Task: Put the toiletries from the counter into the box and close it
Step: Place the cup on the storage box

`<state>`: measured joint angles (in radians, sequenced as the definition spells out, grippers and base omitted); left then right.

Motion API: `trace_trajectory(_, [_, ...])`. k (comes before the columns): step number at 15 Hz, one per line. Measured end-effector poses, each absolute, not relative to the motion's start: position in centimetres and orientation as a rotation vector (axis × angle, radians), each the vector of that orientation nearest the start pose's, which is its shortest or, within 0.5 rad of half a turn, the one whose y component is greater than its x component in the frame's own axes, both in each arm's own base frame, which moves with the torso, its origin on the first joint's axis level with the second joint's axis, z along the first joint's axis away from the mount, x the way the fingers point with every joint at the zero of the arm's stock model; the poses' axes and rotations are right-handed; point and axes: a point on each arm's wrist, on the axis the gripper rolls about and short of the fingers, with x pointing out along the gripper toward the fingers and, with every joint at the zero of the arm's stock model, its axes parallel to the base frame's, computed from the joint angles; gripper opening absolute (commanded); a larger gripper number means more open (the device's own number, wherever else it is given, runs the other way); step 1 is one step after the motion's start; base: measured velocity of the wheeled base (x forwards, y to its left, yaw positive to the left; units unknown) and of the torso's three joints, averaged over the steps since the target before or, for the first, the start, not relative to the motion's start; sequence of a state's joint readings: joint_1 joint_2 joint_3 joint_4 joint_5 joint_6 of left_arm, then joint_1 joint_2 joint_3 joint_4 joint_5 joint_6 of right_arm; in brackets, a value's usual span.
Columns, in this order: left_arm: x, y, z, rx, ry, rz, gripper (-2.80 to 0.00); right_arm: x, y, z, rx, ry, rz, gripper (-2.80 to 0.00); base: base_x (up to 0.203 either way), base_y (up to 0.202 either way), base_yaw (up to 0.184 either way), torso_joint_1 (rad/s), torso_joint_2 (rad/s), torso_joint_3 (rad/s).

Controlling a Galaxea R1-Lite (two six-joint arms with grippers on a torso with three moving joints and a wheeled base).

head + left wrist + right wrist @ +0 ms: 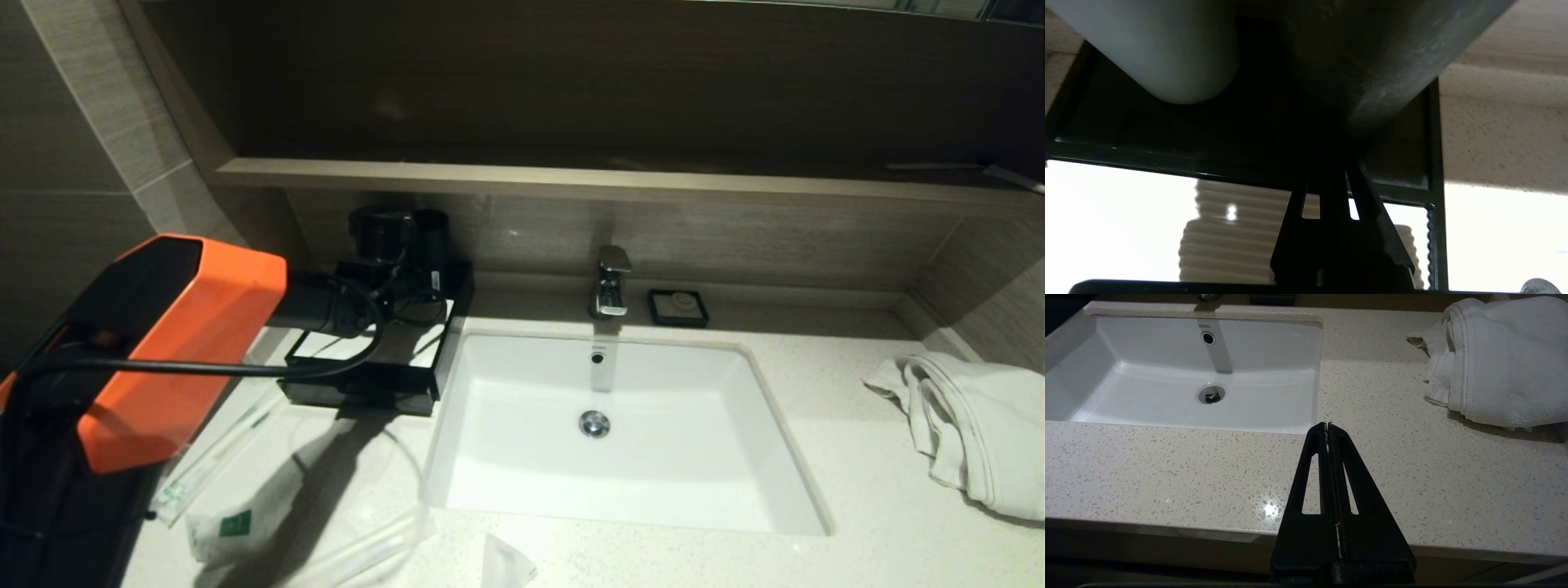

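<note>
Translucent white toiletry packets (pixel 224 457) lie on the speckled off-white counter (pixel 857 490), nearest me, long axes slanting toward the low black box (pixel 367 367). My left gripper (pixel 1331 192), fingers pressed together, is over that box. Right gripper (pixel 1327 428) parked, pressed together.

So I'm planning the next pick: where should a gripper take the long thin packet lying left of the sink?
Probably mid-length, from above, fingers across its narrow width. The long thin packet lies flat on the counter, diagonally in front of the box, so only its long edges offer grip.
</note>
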<state>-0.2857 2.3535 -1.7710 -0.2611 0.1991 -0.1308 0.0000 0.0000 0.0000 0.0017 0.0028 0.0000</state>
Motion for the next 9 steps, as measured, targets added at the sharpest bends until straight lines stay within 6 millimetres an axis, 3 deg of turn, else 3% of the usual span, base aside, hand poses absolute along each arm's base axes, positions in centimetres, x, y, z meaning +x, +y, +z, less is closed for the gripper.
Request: trace_trajectory(9, [48.03, -13.37, 14.47, -0.055, 0.316, -0.059, -2.8, -2.28, 0.01, 7.53, 0.0, 0.002, 0.003, -2.8, 0.0, 0.0, 0.0, 0.0, 0.0, 0.0])
